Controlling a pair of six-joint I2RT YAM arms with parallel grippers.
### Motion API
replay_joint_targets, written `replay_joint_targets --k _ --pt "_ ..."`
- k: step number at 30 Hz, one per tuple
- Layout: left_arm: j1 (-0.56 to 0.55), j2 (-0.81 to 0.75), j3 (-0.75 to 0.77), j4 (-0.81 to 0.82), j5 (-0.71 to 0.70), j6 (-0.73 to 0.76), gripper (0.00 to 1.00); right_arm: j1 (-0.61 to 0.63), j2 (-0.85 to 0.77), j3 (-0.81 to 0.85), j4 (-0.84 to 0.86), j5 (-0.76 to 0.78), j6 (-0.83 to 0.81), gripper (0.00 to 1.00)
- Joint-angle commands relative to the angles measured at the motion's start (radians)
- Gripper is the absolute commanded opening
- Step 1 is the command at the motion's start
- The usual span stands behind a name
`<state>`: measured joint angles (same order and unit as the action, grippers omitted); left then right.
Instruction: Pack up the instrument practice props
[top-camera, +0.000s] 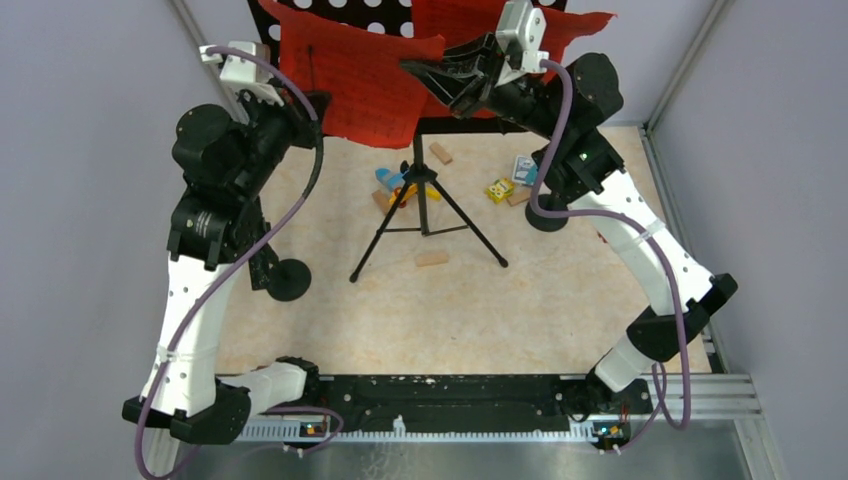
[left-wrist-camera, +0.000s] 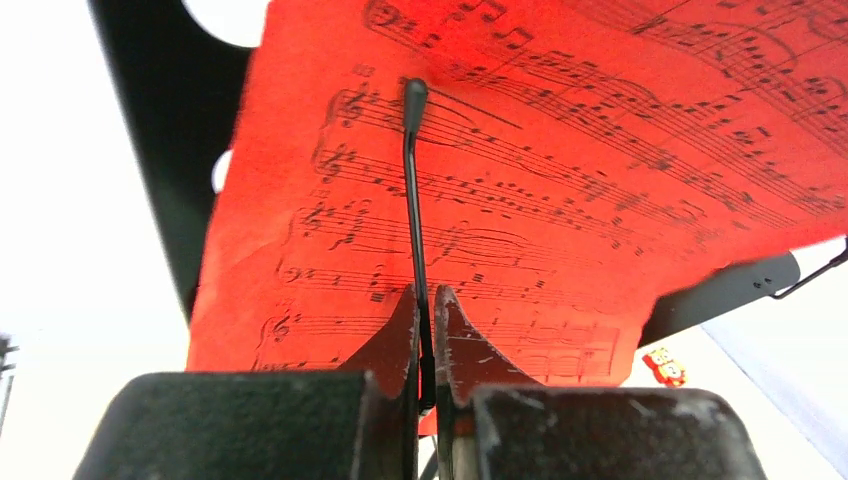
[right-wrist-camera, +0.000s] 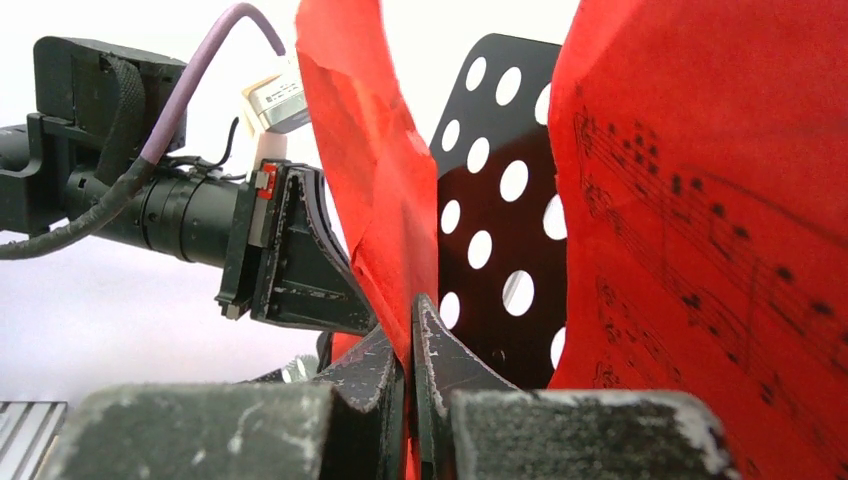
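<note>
The music desk stands on its tripod legs at the back of the table, with red sheet-music pages lying against it. My left gripper is shut on the desk's thin black wire page holder, which lies across a red page. My right gripper is shut on the edge of a curled red page, in front of the hole-punched desk. Another red page hangs at the right. A blue toy lies by the tripod.
Two black round-based mic holders stand left and right of the tripod. Wooden blocks and a colourful toy vehicle lie on the mat. Grey walls close in both sides.
</note>
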<state>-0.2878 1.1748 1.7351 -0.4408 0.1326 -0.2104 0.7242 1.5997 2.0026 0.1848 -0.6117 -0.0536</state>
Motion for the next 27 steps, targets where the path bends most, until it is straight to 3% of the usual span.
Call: replay_joint_targets --k 1,11,18,22,27 --pt "0.003 -0.064 -0.053 0.121 -0.014 0.016 0.00 0.023 -0.063 0.000 0.036 0.029 0.032 0.00" --pt "0.003 -0.100 -0.109 0.137 -0.031 0.037 0.00 0.034 -0.212 -0.080 -0.014 0.040 0.026 0.00" --pt "0.003 -0.101 -0.113 0.138 -0.023 0.046 0.00 0.033 -0.414 -0.272 -0.178 0.045 -0.125 0.00" --pt "0.003 -0.105 -0.124 0.143 -0.013 0.049 0.14 0.033 -0.577 -0.452 -0.276 0.047 -0.163 0.00" --pt "0.004 -0.115 -0.132 0.143 0.008 0.052 0.47 0.034 -0.755 -0.655 -0.341 0.051 -0.095 0.00"
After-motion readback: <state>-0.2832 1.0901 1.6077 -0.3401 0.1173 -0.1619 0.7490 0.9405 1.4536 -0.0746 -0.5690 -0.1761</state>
